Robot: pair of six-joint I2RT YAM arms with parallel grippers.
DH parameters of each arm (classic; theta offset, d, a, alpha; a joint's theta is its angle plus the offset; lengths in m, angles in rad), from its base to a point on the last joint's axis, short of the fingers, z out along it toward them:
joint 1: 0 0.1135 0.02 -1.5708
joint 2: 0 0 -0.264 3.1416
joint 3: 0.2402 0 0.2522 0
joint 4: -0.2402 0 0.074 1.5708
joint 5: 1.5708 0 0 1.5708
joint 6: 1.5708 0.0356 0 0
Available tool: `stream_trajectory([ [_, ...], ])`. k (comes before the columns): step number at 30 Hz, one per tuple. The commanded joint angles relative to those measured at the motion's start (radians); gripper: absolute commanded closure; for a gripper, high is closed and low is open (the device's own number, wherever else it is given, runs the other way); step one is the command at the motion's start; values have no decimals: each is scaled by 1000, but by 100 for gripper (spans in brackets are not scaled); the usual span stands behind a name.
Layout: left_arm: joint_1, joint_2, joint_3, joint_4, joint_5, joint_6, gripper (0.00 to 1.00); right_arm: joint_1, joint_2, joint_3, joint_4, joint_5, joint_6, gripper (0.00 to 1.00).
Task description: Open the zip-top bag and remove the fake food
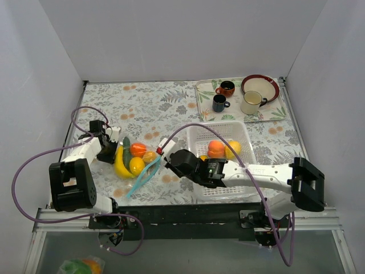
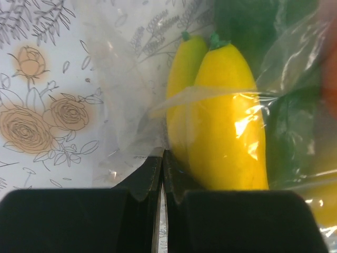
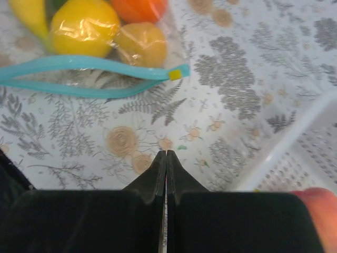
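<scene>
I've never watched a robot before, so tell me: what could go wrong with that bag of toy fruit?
The right gripper is shut on nothing, short of the zip strip; pushing in like that could crumple the mouth. The left gripper seems to pinch only thin film of the zip-top bag, which could slip. The round yellow fruit might roll away.

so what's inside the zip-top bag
Through the clear zip-top bag: a banana, a yellow round fruit, an orange fruit, a smaller yellow-orange one and a dark green cucumber. Anything underneath them is hidden.
</scene>
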Motion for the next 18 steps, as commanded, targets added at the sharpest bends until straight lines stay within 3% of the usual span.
stream_trajectory([
  [1, 3, -15, -43, 37, -16, 4, 100, 9, 53, -95, 297, -188, -10, 99],
  [6, 3, -8, -26, 29, 7, -6, 100, 9, 136, -135, 550, -335, -25, 99],
  [11, 3, -3, -3, 4, 17, -7, 100, 2, 266, -75, 657, -432, -56, 97],
  [15, 3, -4, 22, -16, 27, -7, 100, -17, 361, 11, 655, -528, -27, 85],
  [18, 1, -11, 31, -34, 37, -7, 100, -36, 417, 58, 642, -556, -8, 67],
])
